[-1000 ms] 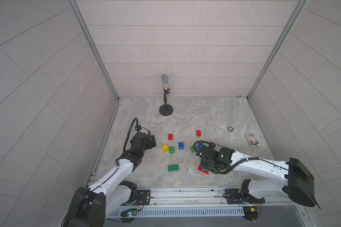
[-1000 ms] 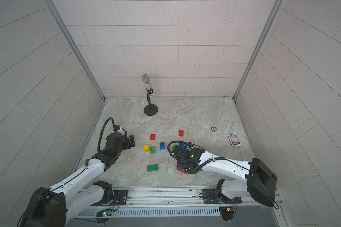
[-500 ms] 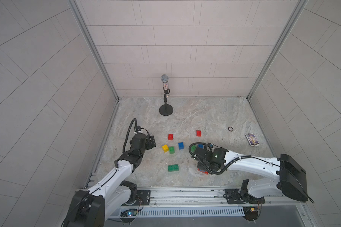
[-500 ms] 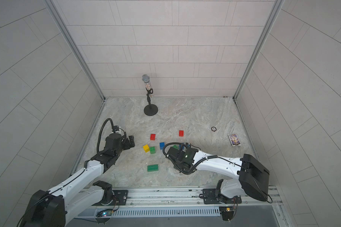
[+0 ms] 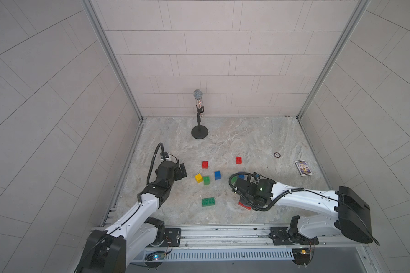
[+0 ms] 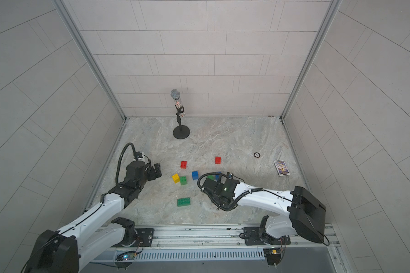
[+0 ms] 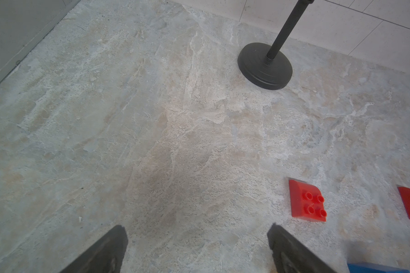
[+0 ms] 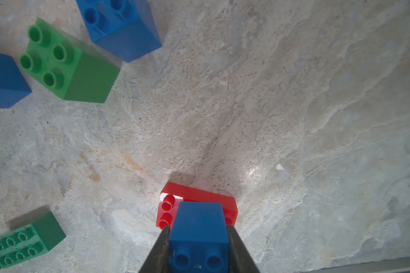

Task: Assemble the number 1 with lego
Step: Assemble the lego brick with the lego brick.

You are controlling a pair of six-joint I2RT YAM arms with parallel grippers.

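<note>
Clamped in right pincer (image 8: 198,228): small blue plastic brick (image 8: 199,219); to be squared over long red studded brick (image 8: 194,195), pressed flat; left pincer (image 7: 197,236) open.

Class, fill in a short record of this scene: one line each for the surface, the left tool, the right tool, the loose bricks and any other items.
Surface: marbled table
Left tool: open, holding nothing
Right tool: shut on blue brick, over long red brick; contact unclear
Loose bricks in clear view: small red brick, second small red brick, yellow brick, small green brick, second blue brick, long green brick
Other items: microphone stand, card box, small ring
</note>
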